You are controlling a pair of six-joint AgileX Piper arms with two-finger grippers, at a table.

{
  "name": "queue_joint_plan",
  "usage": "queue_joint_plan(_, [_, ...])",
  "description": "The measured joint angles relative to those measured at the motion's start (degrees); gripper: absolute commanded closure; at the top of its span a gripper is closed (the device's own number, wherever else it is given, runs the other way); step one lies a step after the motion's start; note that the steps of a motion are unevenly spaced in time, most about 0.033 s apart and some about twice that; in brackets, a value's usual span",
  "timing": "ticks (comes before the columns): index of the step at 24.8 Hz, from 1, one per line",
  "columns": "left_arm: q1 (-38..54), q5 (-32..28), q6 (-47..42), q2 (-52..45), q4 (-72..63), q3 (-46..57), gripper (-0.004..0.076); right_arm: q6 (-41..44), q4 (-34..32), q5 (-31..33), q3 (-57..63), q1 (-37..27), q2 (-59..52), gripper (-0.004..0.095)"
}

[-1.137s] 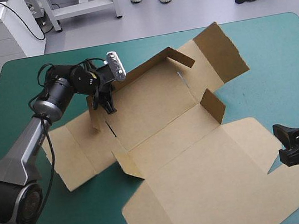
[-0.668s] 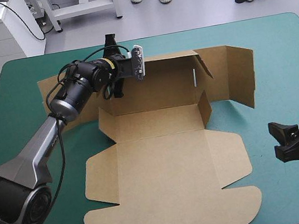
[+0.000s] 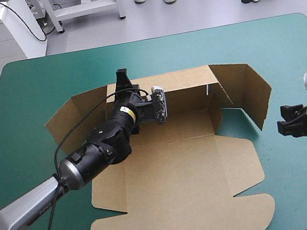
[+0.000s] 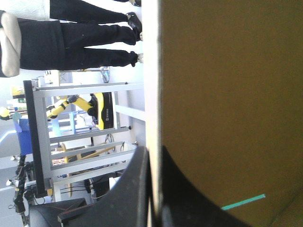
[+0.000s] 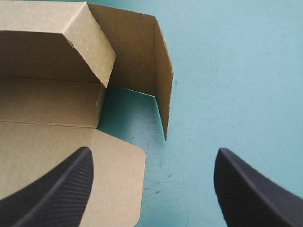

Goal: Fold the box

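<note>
While I watch from above and behind, the brown box lies near the middle of the counter. Its rear wall is raised, a side flap stands at each end, and the wide lid lies flat toward the near edge. The left arm lies across the tray floor from the near left, and the left pincer is up at the rear wall's top edge. The right pincer hangs over bare teal-green counter just beyond the right flap, apart from it. Open counter runs behind the rear wall and down both sides. The lid's rounded edge comes close to the counter's near edge.

Along the left wrist, the left pincer is clenched on the box, its black fingers all but meeting with the board's thin edge between them.

Along the right wrist, the right pincer is released, its fingers wide apart. Ahead of it a flap of the box stands upright on the counter. A rounded lid corner lies flat just beside one finger, and bare teal-green counter stretches away past the other.
</note>
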Motion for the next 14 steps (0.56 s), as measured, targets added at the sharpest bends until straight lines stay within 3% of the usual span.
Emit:
queue_joint_plan(4, [-6.32,5.18,-16.09,-0.32,9.61,2.35,0.0756,0.13,-0.59,-1.92,-2.13,0.0,4.86,0.0255])
queue_joint_plan(14, [-8.71,8.38,-20.79,0.72,12.16,2.63,0.0756,-2.31,-0.58,-1.84,-20.84,0.0,21.09,0.0255])
